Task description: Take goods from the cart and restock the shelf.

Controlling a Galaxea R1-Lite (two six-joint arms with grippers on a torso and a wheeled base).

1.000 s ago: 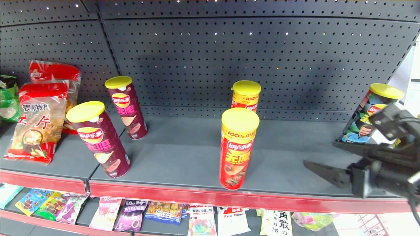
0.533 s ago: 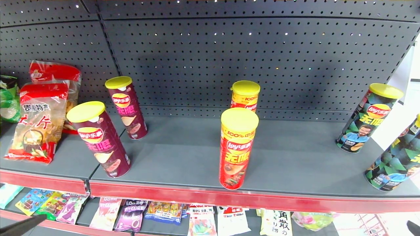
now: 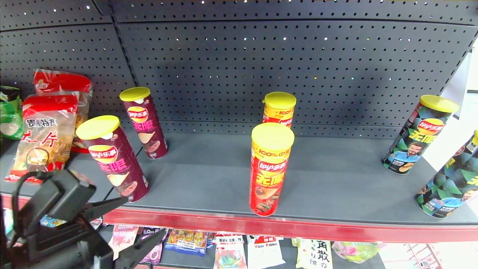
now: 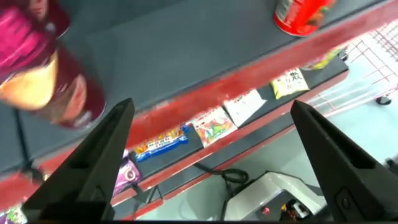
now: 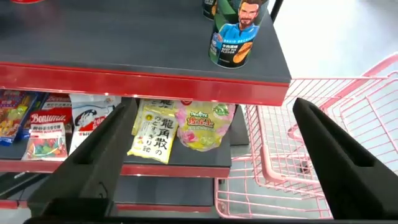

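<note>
Left gripper: fingers apart, empty, our 7 o'clock. Maroon can: standing on shelf, 11 o'clock of gripper. We judge it light, stiff, slick; take mid-body.

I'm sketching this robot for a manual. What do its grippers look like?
The left gripper: matte black, two long wedge-shaped fingers tapering to points, a boxy black housing above with a looping black cable. The right gripper: the same black tapered fingers.
</note>
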